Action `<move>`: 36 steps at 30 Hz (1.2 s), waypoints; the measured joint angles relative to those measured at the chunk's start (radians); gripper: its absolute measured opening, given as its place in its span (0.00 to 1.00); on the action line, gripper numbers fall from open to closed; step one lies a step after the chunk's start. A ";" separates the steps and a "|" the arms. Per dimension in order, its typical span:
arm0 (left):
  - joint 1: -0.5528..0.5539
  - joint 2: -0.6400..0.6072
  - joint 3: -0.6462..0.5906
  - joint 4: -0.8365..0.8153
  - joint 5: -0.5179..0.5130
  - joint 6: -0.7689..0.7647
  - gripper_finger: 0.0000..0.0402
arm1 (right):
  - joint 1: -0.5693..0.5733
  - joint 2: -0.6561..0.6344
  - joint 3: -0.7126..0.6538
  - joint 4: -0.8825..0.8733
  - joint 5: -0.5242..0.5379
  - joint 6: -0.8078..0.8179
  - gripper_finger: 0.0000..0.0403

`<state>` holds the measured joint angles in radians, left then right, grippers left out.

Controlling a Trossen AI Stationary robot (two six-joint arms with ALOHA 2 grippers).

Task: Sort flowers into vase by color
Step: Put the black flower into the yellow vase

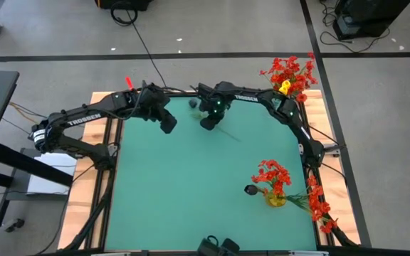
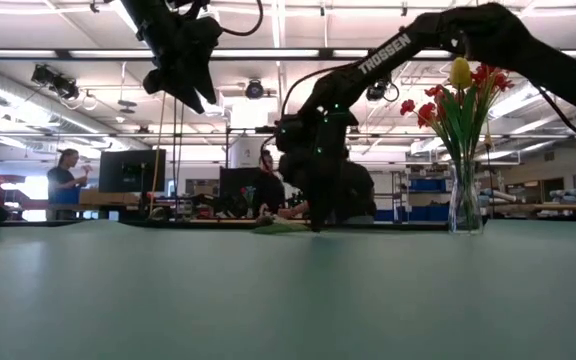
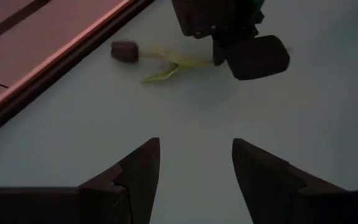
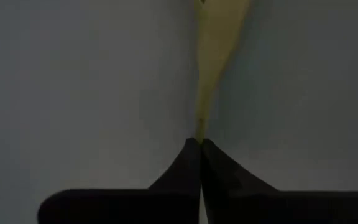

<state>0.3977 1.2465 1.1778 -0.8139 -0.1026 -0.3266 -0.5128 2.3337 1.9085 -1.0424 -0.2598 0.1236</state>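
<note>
A dark-headed flower (image 1: 193, 104) lies flat on the green mat near the far edge; in the left wrist view its head (image 3: 125, 51) and pale leaves (image 3: 166, 62) show. My right gripper (image 1: 210, 122) is down on the mat (image 2: 313, 215), shut on this flower's stem. My left gripper (image 1: 168, 124) hangs open above the mat to the left of it (image 2: 183, 60), touching nothing. A clear vase (image 2: 465, 195) at the far right corner holds red blooms and one yellow flower (image 1: 285, 87). A yellow vase (image 1: 276, 198) near the right edge holds red blooms and a dark head (image 1: 250, 190). My right gripper (image 4: 201, 144) pinches the dark-headed flower's thin stem between its two fingertips, just below a pale green leaf (image 4: 219, 37). The fingers come from above, pointing down, and lie across the stem. The flower lies on the mat, with its stem end (image 1: 237, 138) trailing toward the table's right.
More red flowers (image 1: 320, 210) lie on the wooden strip along the right edge beside the yellow vase. A wooden border (image 1: 95, 142) frames the mat. The mat's middle and near left (image 1: 176, 192) are bare. People stand in the room beyond the table.
</note>
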 joint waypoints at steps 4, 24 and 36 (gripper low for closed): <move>-0.004 0.001 0.000 0.001 0.003 -0.072 0.51 | 0.014 -0.072 0.008 0.046 -0.041 0.038 0.01; -0.283 0.003 -0.028 0.442 -0.194 -0.194 0.51 | 0.090 -0.604 0.010 0.355 -0.109 0.040 0.00; -0.319 0.011 -0.028 0.923 -0.221 0.022 0.51 | 0.209 -0.687 0.009 0.557 -0.128 0.031 0.00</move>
<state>0.0788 1.2575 1.1500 0.1093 -0.3241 -0.3050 -0.3035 1.6465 1.9179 -0.4852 -0.3875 0.1550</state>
